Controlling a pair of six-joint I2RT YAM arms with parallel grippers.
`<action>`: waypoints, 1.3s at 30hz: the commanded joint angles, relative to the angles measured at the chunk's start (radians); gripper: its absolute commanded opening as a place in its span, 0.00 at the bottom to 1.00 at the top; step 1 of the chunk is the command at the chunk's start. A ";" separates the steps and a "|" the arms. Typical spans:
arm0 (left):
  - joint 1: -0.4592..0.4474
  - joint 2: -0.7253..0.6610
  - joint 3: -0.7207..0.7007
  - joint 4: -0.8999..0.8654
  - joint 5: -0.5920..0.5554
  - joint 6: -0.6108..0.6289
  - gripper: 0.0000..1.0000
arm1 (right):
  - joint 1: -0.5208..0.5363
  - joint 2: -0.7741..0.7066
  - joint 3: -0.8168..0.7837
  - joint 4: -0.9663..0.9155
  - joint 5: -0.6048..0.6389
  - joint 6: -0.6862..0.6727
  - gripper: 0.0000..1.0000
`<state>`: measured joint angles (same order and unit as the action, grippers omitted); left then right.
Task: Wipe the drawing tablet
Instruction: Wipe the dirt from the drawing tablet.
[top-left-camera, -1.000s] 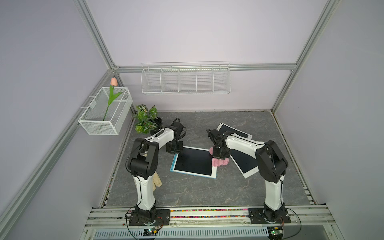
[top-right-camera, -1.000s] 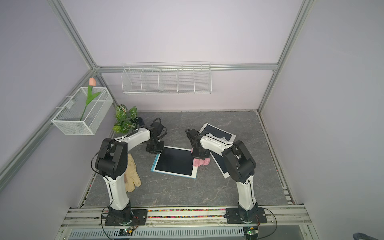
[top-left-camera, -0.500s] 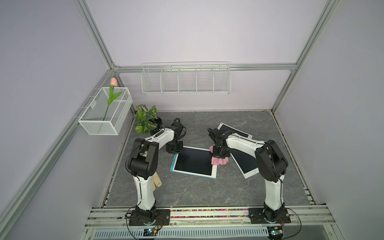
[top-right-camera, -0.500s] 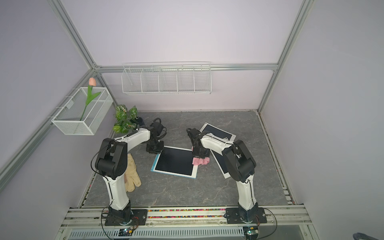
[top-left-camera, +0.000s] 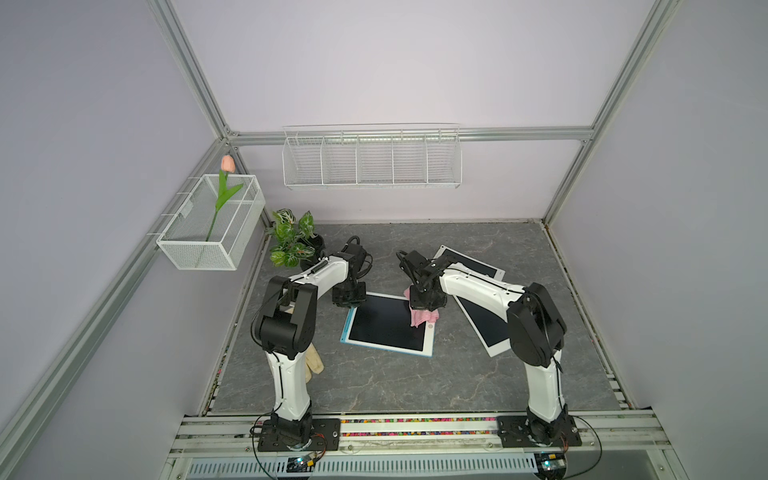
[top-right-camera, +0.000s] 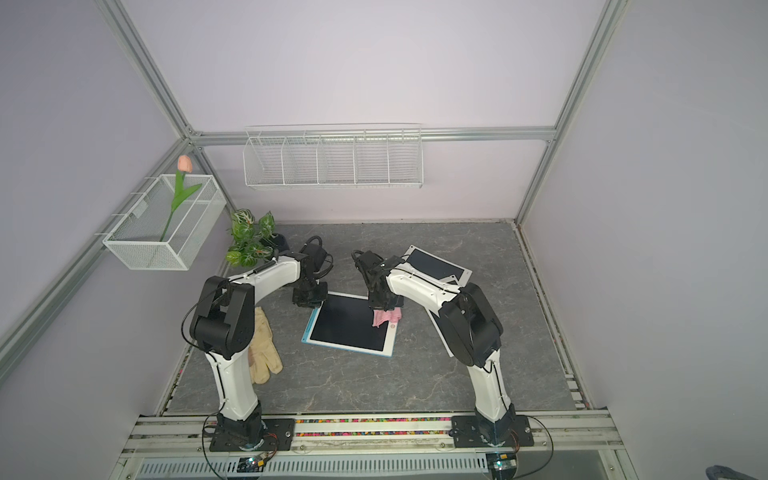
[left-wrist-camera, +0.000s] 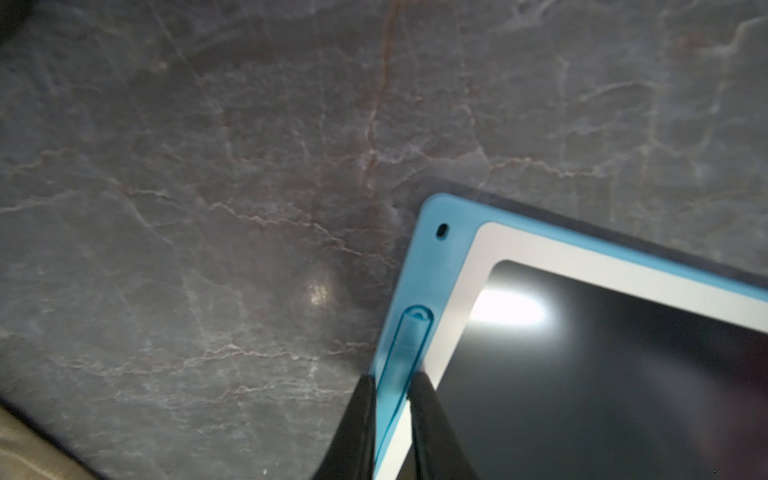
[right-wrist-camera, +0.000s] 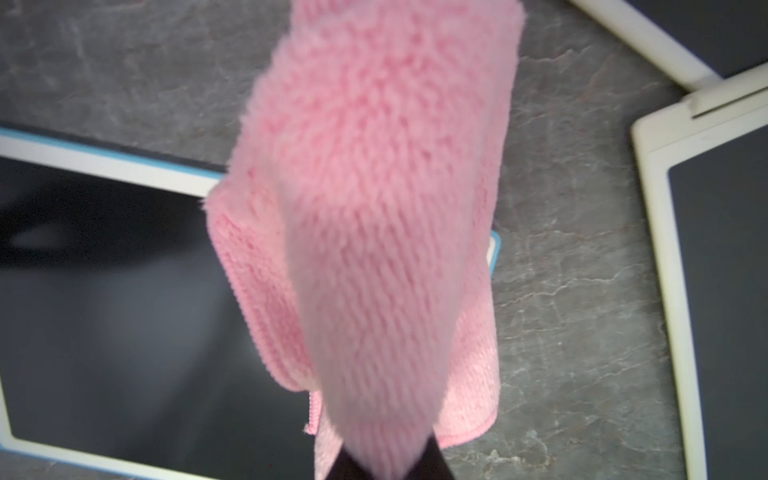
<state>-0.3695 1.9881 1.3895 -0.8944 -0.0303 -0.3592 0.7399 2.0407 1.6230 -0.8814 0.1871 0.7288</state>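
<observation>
Right wrist view showed the right gripper (right-wrist-camera: 386, 463) pinching a pink microfiber cloth (right-wrist-camera: 374, 187) that draped over one corner of the drawing tablet (right-wrist-camera: 104, 270). That tablet lay flat on the gray marbled table (top-left-camera: 374, 386) between both arms. The left gripper (left-wrist-camera: 392, 380), jaws almost pressed together, rested on its blue rim.

Robot test cell in a lab
Bare lilac walls (top-left-camera: 374, 62) and metal framing (top-left-camera: 195, 79) box in a marbled table (top-left-camera: 374, 382); a wire rack (top-left-camera: 372, 162) hangs well behind the left claw (top-left-camera: 349, 300).
</observation>
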 joint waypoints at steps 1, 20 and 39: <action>0.007 0.101 -0.077 -0.017 -0.023 -0.014 0.19 | -0.005 0.042 -0.032 -0.021 0.002 0.009 0.07; 0.007 0.109 -0.077 -0.011 -0.019 -0.014 0.19 | 0.058 0.078 -0.027 -0.030 0.030 0.021 0.07; 0.007 0.117 -0.068 -0.017 -0.023 -0.012 0.19 | -0.015 0.038 -0.164 0.034 -0.016 0.040 0.07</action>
<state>-0.3695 1.9888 1.3895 -0.8932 -0.0303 -0.3595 0.8001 2.1048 1.5681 -0.8238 0.1978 0.7395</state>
